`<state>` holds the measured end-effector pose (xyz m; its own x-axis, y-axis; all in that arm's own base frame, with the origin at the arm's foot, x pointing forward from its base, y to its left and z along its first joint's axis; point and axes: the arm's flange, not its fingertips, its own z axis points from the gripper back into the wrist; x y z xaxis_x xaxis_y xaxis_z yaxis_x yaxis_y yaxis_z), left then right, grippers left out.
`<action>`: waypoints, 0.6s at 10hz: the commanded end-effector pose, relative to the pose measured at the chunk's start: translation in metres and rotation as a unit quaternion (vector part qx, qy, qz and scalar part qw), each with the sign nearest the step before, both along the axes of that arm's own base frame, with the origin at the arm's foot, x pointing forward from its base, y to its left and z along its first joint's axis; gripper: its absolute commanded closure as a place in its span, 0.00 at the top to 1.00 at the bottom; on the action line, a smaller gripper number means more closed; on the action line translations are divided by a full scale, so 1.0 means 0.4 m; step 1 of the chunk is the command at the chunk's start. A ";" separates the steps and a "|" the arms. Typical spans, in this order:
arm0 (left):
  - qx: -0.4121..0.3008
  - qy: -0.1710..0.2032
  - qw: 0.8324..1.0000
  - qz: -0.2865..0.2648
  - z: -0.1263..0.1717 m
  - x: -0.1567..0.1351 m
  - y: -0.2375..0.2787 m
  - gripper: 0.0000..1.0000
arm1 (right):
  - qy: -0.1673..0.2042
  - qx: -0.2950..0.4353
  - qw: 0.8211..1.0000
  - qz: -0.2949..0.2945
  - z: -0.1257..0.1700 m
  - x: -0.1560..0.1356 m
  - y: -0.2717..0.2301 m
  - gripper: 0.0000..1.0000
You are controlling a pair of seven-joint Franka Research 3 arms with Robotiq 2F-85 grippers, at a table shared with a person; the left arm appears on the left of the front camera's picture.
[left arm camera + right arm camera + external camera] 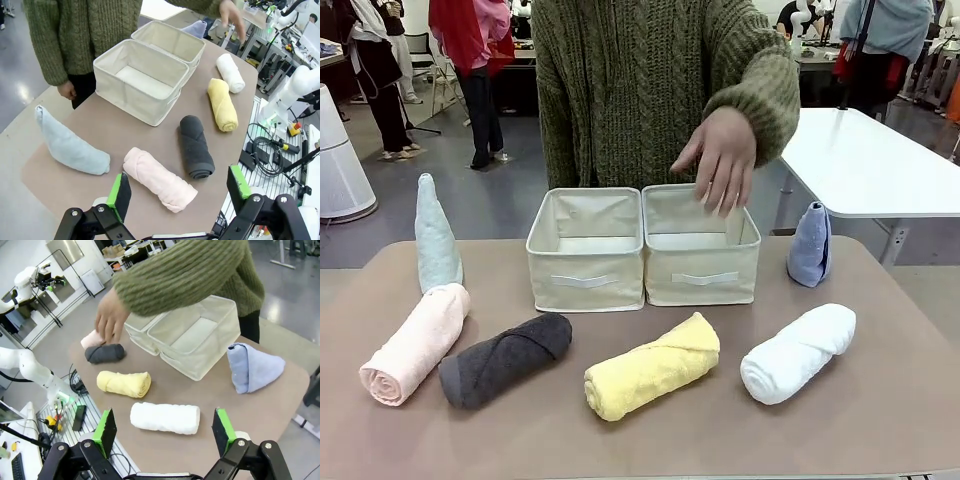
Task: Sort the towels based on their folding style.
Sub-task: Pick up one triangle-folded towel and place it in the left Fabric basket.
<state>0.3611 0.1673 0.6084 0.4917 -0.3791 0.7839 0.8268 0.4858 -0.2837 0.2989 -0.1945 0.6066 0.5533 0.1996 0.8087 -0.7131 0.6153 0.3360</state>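
Four rolled towels lie in a row near the front edge: pink [417, 343], dark grey [506, 360], yellow [652, 366] and white [798, 352]. A mint green triangle towel [437, 235] stands at the back left and a light blue one [810, 245] at the back right. My left gripper [179, 189] hangs open above the pink roll [160, 179] and the grey roll [195, 147], holding nothing. Over the white roll [165, 417], my right gripper [164, 429] is also open and empty, with the light blue triangle [252, 367] beyond it.
Two cream fabric bins [586, 280] [700, 280] stand side by side at the table's middle back. A person in a green knit sweater stands behind them, one hand [720, 155] held over the right bin. A white table [870, 165] stands at the far right.
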 end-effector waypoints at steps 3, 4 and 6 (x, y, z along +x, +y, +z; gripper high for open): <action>-0.004 -0.003 1.000 -0.003 0.001 0.000 0.002 1.00 | -0.008 0.003 1.000 0.003 -0.002 0.001 -0.002 1.00; -0.004 -0.003 1.000 -0.003 0.001 0.000 0.002 1.00 | -0.008 0.003 1.000 0.003 -0.002 0.001 -0.002 1.00; -0.004 -0.003 1.000 -0.003 0.001 0.000 0.002 1.00 | -0.008 0.003 1.000 0.003 -0.002 0.001 -0.002 1.00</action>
